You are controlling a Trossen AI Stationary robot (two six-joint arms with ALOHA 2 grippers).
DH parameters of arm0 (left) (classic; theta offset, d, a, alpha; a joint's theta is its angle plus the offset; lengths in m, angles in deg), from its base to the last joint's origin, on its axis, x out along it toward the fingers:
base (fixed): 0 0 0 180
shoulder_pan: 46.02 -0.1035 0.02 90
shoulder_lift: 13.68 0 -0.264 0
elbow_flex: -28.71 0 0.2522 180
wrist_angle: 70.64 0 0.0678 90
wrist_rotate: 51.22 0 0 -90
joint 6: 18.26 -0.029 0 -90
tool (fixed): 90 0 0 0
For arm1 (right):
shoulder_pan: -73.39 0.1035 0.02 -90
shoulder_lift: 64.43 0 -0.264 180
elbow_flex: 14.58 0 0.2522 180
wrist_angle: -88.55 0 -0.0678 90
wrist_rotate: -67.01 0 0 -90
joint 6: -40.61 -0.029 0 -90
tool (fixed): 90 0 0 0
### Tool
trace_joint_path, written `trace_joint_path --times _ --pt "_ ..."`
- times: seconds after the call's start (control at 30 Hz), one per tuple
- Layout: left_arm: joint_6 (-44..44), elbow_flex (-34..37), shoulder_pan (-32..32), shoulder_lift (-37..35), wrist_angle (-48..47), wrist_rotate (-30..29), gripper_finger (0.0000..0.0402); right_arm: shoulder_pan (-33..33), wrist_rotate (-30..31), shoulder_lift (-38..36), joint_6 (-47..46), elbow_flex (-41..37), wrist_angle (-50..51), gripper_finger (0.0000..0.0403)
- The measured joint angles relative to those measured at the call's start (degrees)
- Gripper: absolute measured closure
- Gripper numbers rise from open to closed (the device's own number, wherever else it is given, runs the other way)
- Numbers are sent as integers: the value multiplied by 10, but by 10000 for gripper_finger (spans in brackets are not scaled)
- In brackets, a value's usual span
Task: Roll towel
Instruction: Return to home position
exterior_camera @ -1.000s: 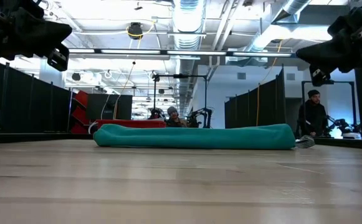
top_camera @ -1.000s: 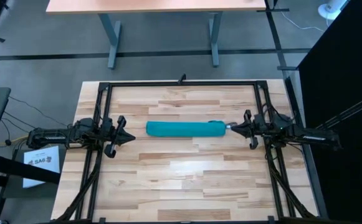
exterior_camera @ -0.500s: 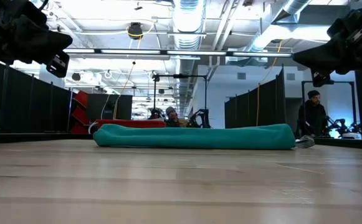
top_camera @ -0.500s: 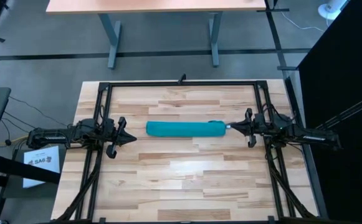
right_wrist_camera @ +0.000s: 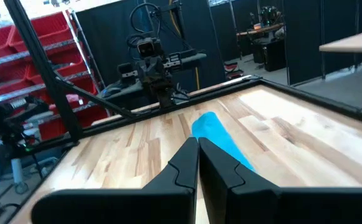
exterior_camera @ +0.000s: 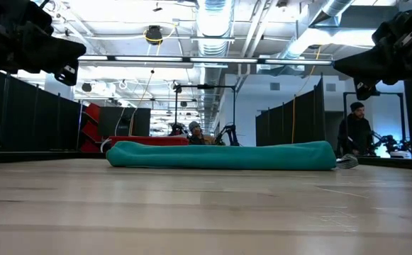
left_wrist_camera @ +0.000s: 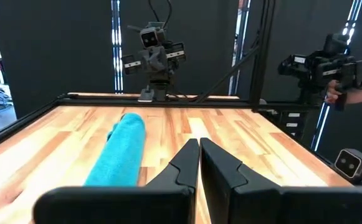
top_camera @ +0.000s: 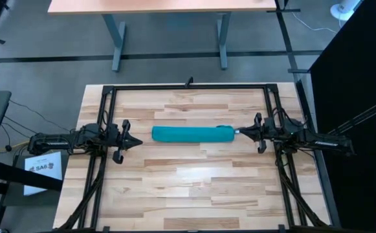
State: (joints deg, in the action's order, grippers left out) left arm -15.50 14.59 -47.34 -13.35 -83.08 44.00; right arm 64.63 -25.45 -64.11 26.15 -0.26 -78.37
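The teal towel (top_camera: 192, 134) lies rolled into a long cylinder across the middle of the wooden table, resting on its side (exterior_camera: 221, 155). My left gripper (top_camera: 138, 142) hovers above the table off the roll's left end, shut and holding nothing (left_wrist_camera: 199, 149). My right gripper (top_camera: 241, 131) hovers off the roll's right end, also shut with nothing between its fingers (right_wrist_camera: 197, 147). The roll (left_wrist_camera: 121, 152) shows ahead of the left fingers, and the roll (right_wrist_camera: 221, 140) shows ahead of the right ones.
A black frame (top_camera: 189, 87) runs around the tabletop. Bare wood spreads in front of the roll (top_camera: 194, 181). A paper sheet (top_camera: 42, 169) lies beside the table's left edge. A desk (top_camera: 168, 6) stands beyond the far edge. People show in the room behind (exterior_camera: 354, 131).
My left gripper has edged slightly toward the roll. The rolled towel has stayed where it was.
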Motion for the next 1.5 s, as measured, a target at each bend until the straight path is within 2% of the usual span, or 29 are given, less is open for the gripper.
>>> trace_joint_path --times 0.2,1.5 --pt "-5 0 0 0 -4 -20 402 0 0 0 -10 0 0 403" --pt "0 0 0 0 -4 -18 402 0 -1 0 -10 0 0 403"
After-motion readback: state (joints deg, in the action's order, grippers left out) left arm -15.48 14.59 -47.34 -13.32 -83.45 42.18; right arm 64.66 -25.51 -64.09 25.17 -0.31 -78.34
